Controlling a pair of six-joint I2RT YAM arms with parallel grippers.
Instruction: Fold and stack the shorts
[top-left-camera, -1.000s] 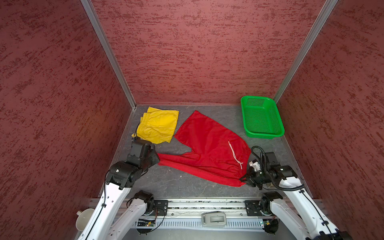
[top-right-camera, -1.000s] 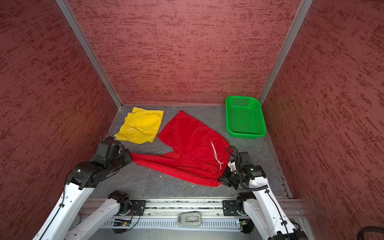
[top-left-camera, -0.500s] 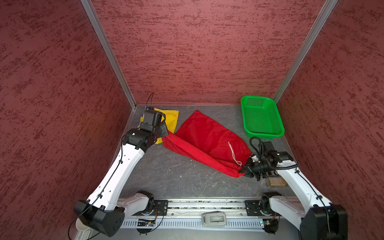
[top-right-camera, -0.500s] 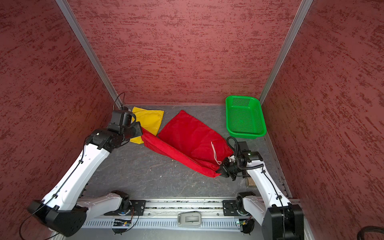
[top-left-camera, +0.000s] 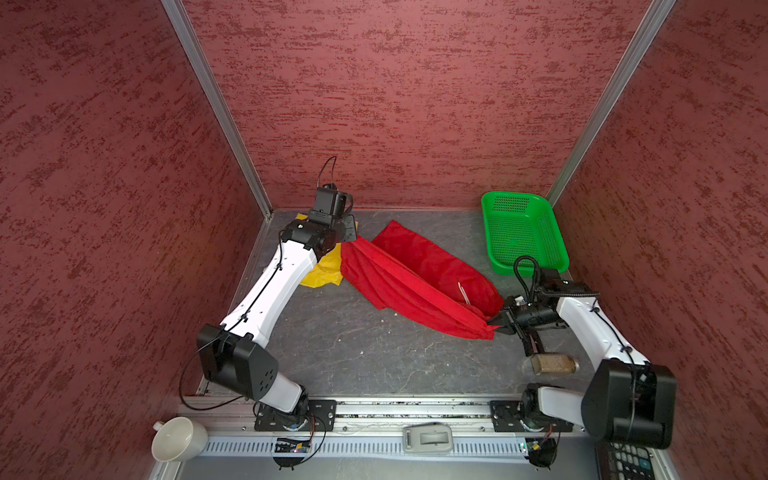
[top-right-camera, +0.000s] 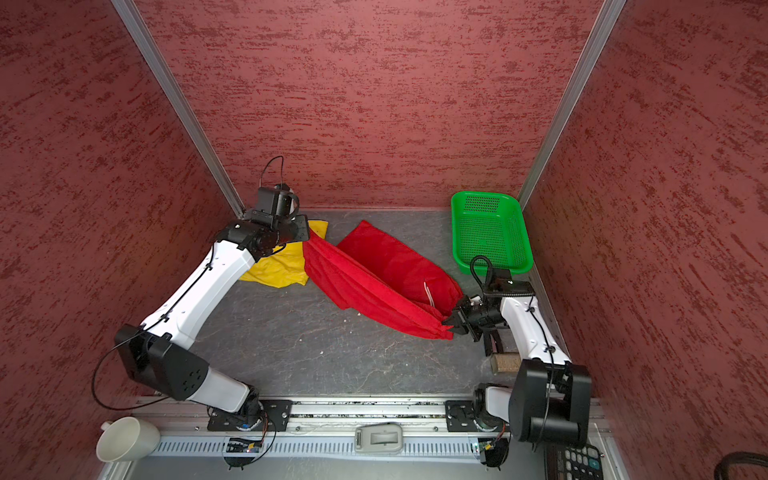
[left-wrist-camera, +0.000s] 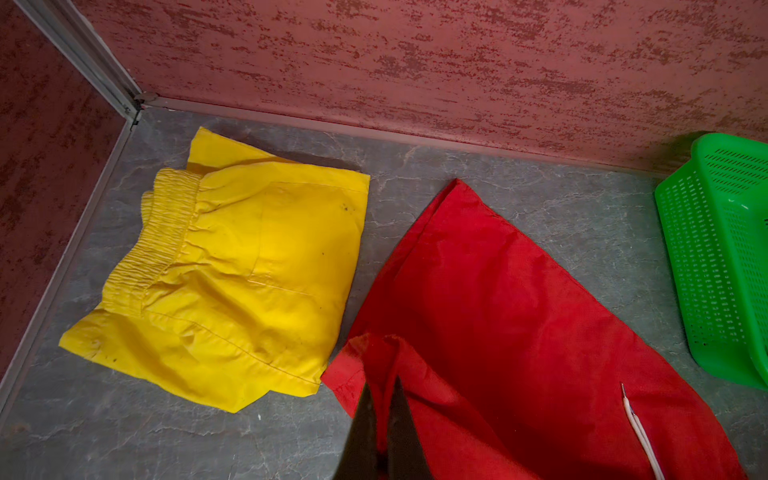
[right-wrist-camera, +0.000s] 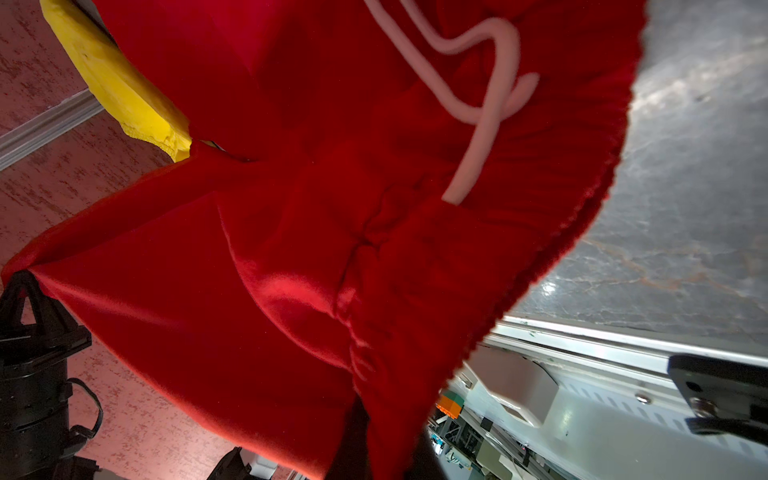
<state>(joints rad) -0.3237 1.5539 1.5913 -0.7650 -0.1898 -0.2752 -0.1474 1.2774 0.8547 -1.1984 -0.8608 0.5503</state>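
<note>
Both top views show the red shorts (top-left-camera: 415, 286) half lifted off the worktop (top-left-camera: 353, 349); left gripper (top-left-camera: 345, 242) jaws clamped on a leg hem, right gripper (top-left-camera: 496, 323) jaws clamped on the waistband, likely to fold it over; yellow shorts (top-left-camera: 326, 272) lie folded beside.

The left arm (top-left-camera: 274, 286) reaches to the far left corner of the bench (top-left-camera: 374, 357), left pincer (top-left-camera: 348, 239) closed tight. The right arm (top-left-camera: 590, 324) bends by the right edge, right pincer (top-left-camera: 497, 323) closed too.
</note>
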